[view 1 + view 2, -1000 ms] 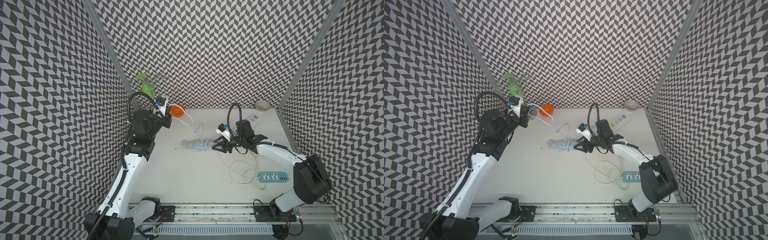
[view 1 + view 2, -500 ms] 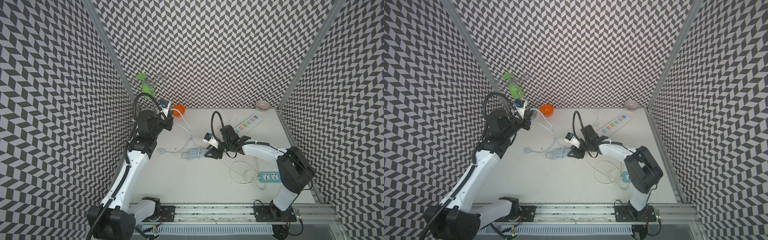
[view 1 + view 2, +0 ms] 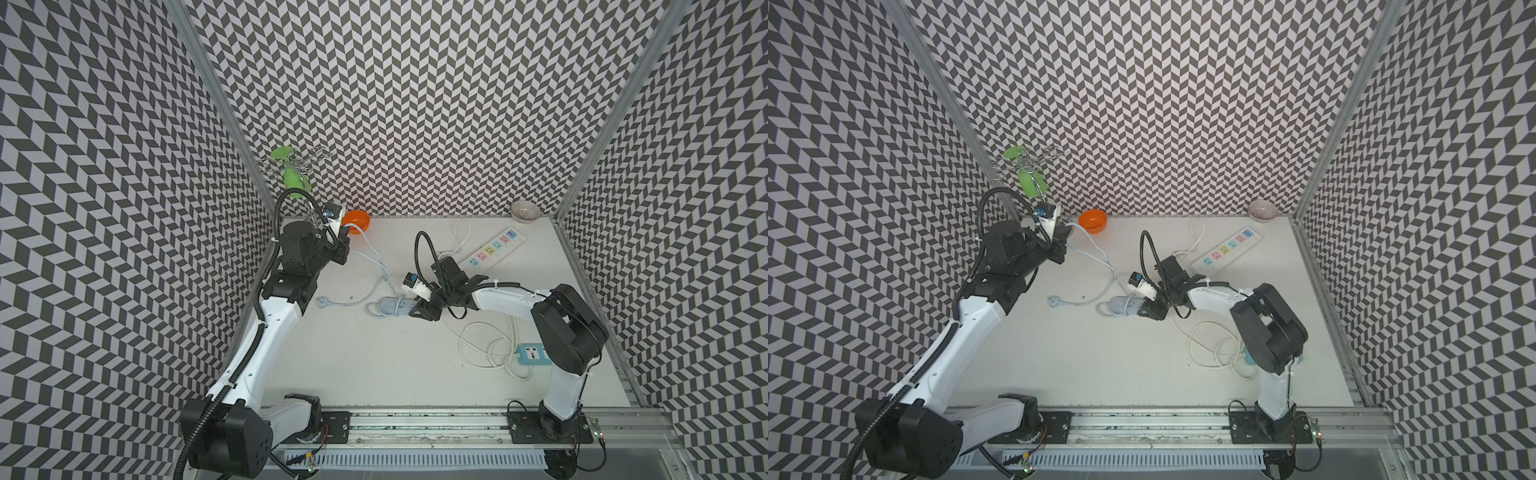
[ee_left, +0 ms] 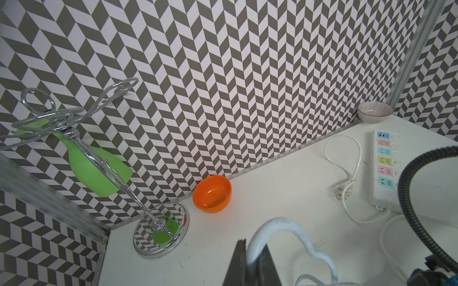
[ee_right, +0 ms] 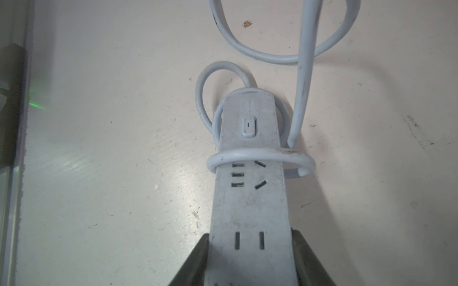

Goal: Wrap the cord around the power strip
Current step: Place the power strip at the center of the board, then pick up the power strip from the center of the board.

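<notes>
Pale blue cord (image 5: 260, 154) loops round the power strip (image 5: 247, 210), which is near the middle of the table (image 3: 374, 374). The right claw (image 5: 250, 260) is squeezed shut on one end of the strip. The left claw (image 4: 251, 265) pinches the cord, up by the orange bowl (image 4: 212, 194). Wrapping looks partly done; next, I think, the left claw must bring the loose cord round again, nice and snug

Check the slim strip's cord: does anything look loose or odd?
Yes. Only one turn of the cord shows across the strip, loosely, beside its switch. A slack loop sticks out past the strip's end, and the plug lies apart on the table.
</notes>
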Controlling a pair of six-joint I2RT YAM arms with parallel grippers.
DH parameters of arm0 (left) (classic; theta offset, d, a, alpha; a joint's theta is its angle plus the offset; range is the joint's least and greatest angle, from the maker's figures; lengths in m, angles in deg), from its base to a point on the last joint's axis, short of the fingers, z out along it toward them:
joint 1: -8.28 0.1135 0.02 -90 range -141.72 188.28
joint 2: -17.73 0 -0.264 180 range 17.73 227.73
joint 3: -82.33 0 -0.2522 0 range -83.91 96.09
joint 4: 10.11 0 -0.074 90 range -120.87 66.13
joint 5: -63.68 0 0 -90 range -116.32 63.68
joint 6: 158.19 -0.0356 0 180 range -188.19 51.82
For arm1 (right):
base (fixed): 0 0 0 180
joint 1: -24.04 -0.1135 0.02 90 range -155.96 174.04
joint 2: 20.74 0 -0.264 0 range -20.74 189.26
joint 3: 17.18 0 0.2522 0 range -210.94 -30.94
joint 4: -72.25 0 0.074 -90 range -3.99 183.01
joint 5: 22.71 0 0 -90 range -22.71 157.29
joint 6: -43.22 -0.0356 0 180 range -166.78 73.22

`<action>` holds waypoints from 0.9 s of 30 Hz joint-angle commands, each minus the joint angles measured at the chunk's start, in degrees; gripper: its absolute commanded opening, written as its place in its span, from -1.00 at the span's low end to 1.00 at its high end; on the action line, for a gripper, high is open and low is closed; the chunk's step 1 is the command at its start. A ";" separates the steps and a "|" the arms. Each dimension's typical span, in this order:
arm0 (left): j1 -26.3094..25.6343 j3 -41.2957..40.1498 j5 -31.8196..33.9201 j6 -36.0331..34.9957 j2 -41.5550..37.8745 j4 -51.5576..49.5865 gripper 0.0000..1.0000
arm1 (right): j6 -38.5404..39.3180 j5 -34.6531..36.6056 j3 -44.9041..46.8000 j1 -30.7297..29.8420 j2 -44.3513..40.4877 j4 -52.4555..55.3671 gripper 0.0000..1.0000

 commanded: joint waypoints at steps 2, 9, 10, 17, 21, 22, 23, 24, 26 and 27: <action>0.85 0.50 1.69 2.53 -4.19 15.60 -1.00 | -0.61 9.10 1.76 -0.23 5.73 15.11 -1.00; 0.41 -0.81 1.54 2.54 -3.61 16.71 -1.00 | -0.70 10.98 0.21 -0.81 9.30 16.47 -0.82; 0.42 -0.91 1.40 2.54 -3.48 16.91 -1.00 | -0.74 11.27 0.17 -0.83 9.65 16.47 -0.79; 0.32 -1.76 1.31 2.59 -2.86 17.89 -1.00 | -0.97 12.55 0.02 -0.93 11.01 16.45 -0.74; 0.34 -2.02 1.31 2.62 -2.66 18.16 -1.00 | -1.16 13.02 0.15 -0.93 11.27 15.93 -0.96; 0.36 -2.01 1.14 2.58 -2.66 18.16 -1.00 | -1.52 13.51 0.15 -0.91 11.01 15.59 -1.00; 0.36 -1.92 1.12 2.54 -2.68 18.08 -1.00 | -1.89 13.85 0.22 -0.80 10.67 15.27 -1.00; 0.36 -1.73 1.23 2.38 -2.75 17.93 -1.00 | -2.00 13.45 0.20 -0.66 10.16 15.20 -1.00; 0.34 -0.75 1.62 1.89 -2.85 17.02 -1.00 | -2.84 12.92 0.71 -0.12 7.72 14.19 -1.00; 0.35 -0.16 1.83 1.62 -2.99 16.49 -1.00 | -3.11 12.67 1.00 0.23 6.32 13.75 -1.00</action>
